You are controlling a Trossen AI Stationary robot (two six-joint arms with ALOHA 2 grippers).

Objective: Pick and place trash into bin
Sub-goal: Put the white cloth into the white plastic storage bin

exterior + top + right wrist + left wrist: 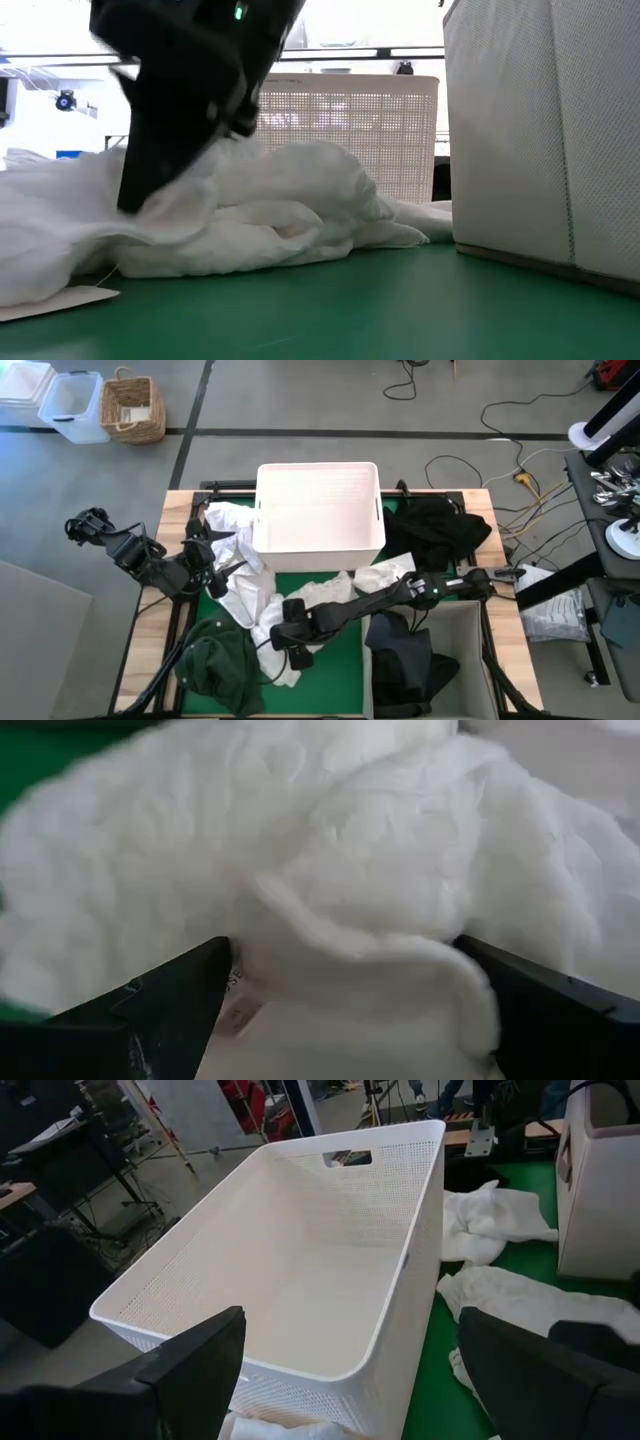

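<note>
Grippers: two; left gripper spread wide by one white tub; right gripper wide over white sheets.
Garments: dark green garment, one; black garments, two.

I can read no words, numbers or brand marks anywhere, though a small pale tag on the white sheet between my right claw's fingers may carry print too blurred for me to make out.

white tub empty; sheets crowd its front.
</note>
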